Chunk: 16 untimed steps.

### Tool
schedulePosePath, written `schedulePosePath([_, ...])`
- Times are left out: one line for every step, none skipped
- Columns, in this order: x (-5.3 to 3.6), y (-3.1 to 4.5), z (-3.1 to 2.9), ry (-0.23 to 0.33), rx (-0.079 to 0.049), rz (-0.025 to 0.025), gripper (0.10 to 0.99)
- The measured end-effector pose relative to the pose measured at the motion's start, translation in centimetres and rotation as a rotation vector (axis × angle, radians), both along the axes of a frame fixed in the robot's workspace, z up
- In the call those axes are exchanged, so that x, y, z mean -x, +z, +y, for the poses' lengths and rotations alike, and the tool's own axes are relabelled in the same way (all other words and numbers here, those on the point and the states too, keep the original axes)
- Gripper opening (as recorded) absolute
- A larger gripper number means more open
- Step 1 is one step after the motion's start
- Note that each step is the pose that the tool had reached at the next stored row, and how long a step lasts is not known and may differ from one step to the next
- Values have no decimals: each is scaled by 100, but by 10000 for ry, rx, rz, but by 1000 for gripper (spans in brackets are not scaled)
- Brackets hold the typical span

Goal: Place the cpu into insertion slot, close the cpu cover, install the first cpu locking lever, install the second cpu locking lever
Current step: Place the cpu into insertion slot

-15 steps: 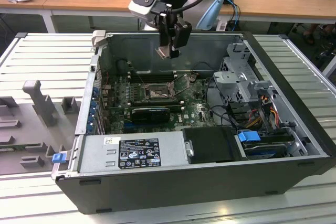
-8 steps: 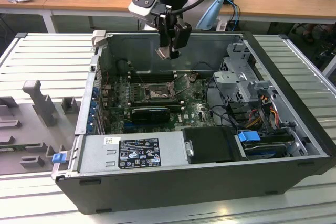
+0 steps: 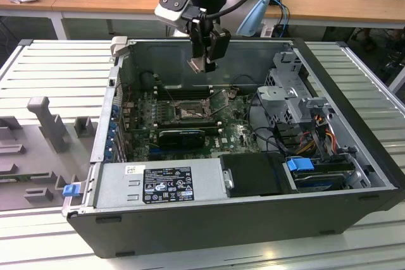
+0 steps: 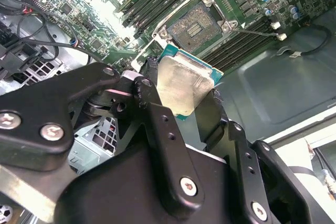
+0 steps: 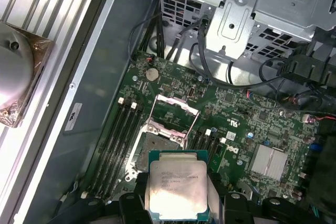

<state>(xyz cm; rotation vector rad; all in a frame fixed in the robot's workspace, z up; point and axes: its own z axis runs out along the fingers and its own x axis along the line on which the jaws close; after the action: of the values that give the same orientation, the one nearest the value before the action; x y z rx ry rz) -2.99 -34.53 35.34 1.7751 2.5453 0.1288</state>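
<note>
So the gripper [image 3: 204, 61] has its jaws pinching the cpu [image 5: 176, 184] by opposite edges, well above the board, and the bare insertion slot [image 5: 152, 148] lies below it, slightly toward the exterior view's left, with the cpu cover [image 5: 165, 130] flipped open.

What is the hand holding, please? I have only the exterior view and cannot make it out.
Observer: The cpu; both wrist views show it pinched by its edges in the hand.
Operator: Thank you. Is anything seated below it?
Observer: No, the first wrist view shows the slot empty, its brownish centre bare.
Operator: And does anything cover it?
Observer: Nothing; the cover is swung open, off it.
</note>
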Motion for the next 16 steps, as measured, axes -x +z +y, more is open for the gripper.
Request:
schedulePosePath([0, -4, 0, -5, 1, 0, 525])
schedulePosePath([0, -7, 0, -9, 0, 0, 525])
schedulePosePath([0, -10, 0, -12, 1, 0, 525])
schedulePosePath([0, -16, 0, -18, 1, 0, 525])
schedulePosePath([0, -19, 0, -21, 1, 0, 525])
schedulePosePath([0, -21, 0, -24, 1, 0, 525])
schedulePosePath([0, -26, 0, -30, 1, 0, 525])
schedulePosePath([0, -29, 0, -33, 1, 0, 525])
schedulePosePath([0, -31, 0, -37, 1, 0, 525])
schedulePosePath([0, -37, 0, -44, 0, 0, 525])
schedulePosePath([0, -40, 0, -53, 2, 1, 525])
schedulePosePath([0, -43, 0, -60, 2, 0, 525])
schedulePosePath([0, -46, 0, -66, 1, 0, 525])
schedulePosePath([0, -53, 0, -82, 0, 0, 525])
schedulePosePath([0, -58, 0, -93, 0, 0, 525])
schedulePosePath([0, -64, 0, -107, 0, 0, 525])
